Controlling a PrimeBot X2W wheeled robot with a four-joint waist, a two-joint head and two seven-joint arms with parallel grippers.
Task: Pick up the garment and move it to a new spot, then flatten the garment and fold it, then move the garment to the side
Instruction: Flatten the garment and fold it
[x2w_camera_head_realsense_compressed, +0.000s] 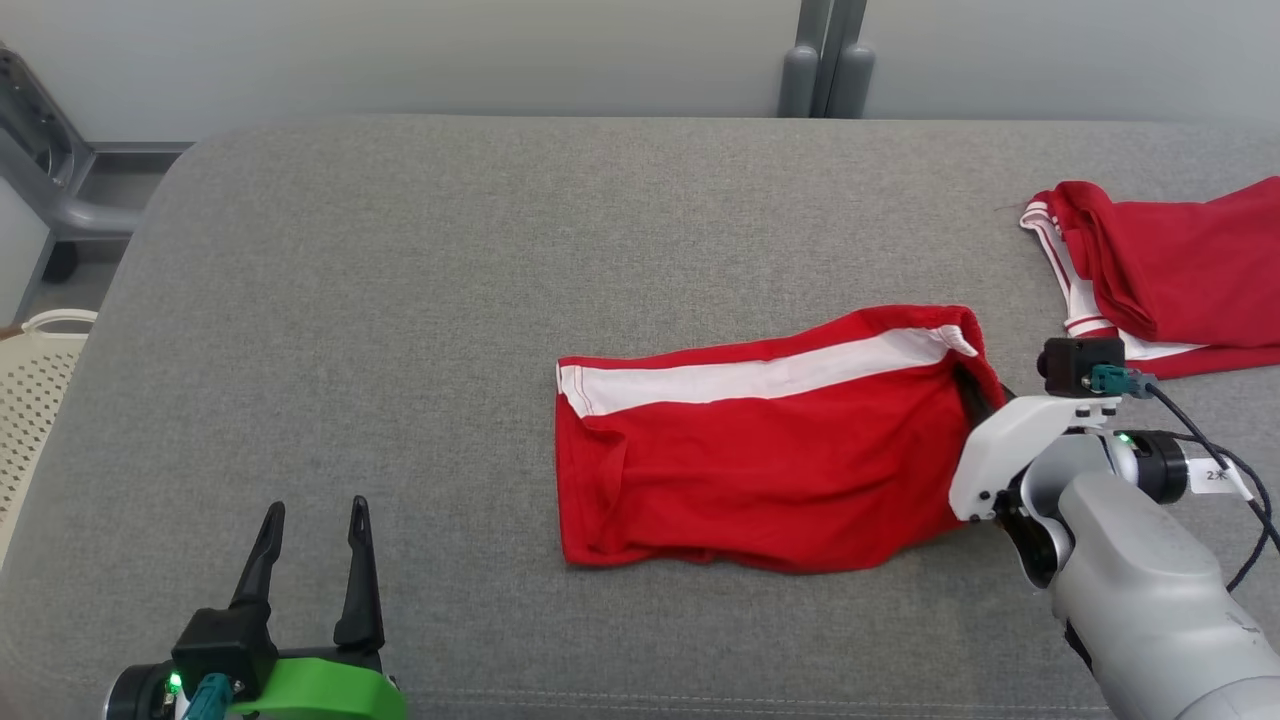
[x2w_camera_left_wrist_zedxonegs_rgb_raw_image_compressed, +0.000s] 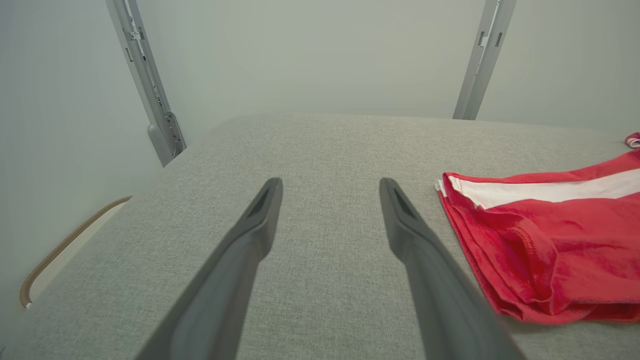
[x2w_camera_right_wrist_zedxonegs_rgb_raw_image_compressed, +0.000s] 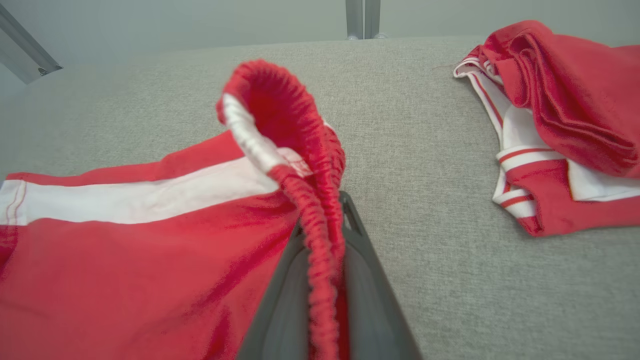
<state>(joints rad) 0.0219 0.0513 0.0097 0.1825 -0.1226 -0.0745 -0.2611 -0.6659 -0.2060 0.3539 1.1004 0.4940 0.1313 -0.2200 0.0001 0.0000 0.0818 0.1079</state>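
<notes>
The garment (x2w_camera_head_realsense_compressed: 760, 470) is a pair of red shorts with a white side stripe, folded and lying across the middle of the grey cushion. My right gripper (x2w_camera_right_wrist_zedxonegs_rgb_raw_image_compressed: 325, 235) is shut on its elastic waistband (x2w_camera_right_wrist_zedxonegs_rgb_raw_image_compressed: 295, 125) at the garment's right end, and the band bunches up between the two fingers. In the head view the right gripper's fingers are mostly hidden behind the cloth edge. My left gripper (x2w_camera_head_realsense_compressed: 315, 515) stands open near the front left, well clear of the garment (x2w_camera_left_wrist_zedxonegs_rgb_raw_image_compressed: 545, 240), with nothing between its fingers (x2w_camera_left_wrist_zedxonegs_rgb_raw_image_compressed: 260, 220).
A second red and white garment (x2w_camera_head_realsense_compressed: 1170, 270) lies bunched at the right edge of the cushion (x2w_camera_head_realsense_compressed: 400, 300). A pale perforated basket (x2w_camera_head_realsense_compressed: 35, 400) stands beside the cushion's left side. Metal frame posts (x2w_camera_head_realsense_compressed: 825, 60) rise behind the far edge.
</notes>
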